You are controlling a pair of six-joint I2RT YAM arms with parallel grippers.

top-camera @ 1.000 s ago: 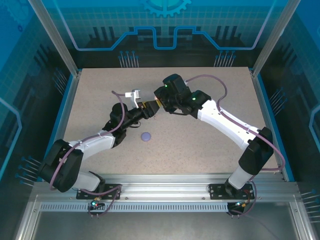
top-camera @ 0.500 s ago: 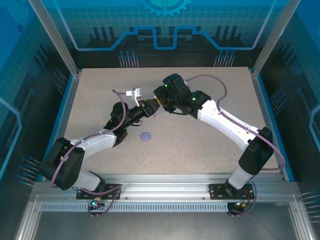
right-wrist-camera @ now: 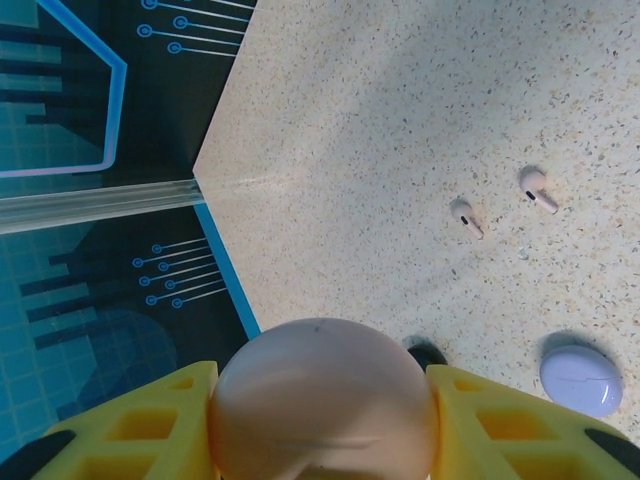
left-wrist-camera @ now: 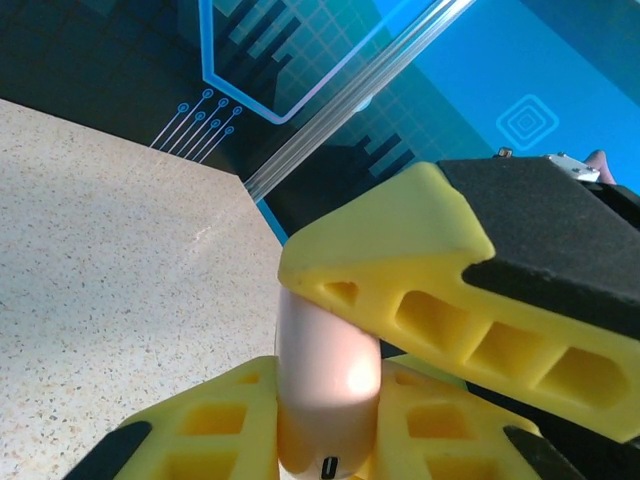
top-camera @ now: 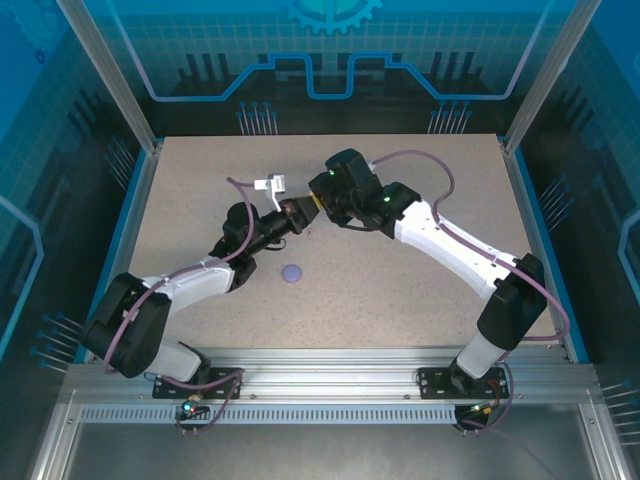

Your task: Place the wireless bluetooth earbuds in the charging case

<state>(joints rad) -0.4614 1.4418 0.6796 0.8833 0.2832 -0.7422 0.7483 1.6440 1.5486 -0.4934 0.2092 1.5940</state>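
A pale pink round charging case (right-wrist-camera: 322,405) is held above the table where the two arms meet. My right gripper (right-wrist-camera: 322,420) is shut on it, a yellow finger (right-wrist-camera: 140,435) pressed against each side. From the left wrist the case (left-wrist-camera: 328,385) appears edge-on, its port facing the camera. My left gripper (left-wrist-camera: 325,420) is shut on its thin sides, and a right finger (left-wrist-camera: 420,290) lies across the top. Both grippers meet over mid-table: the left gripper (top-camera: 297,208) and the right gripper (top-camera: 316,206). Two pale pink earbuds (right-wrist-camera: 465,217) (right-wrist-camera: 538,189) lie loose on the table below.
A closed purple case (top-camera: 292,272) lies on the speckled table (top-camera: 420,290) in front of the grippers, and the purple case (right-wrist-camera: 580,380) also appears at the right wrist view's lower right. A small dark object (right-wrist-camera: 427,353) peeks out beside the held case. Blue-edged walls bound the table.
My left gripper has closed its fingers onto the pink case and shifted slightly away from the arms' bases. The right arm has kept still, holding the case.
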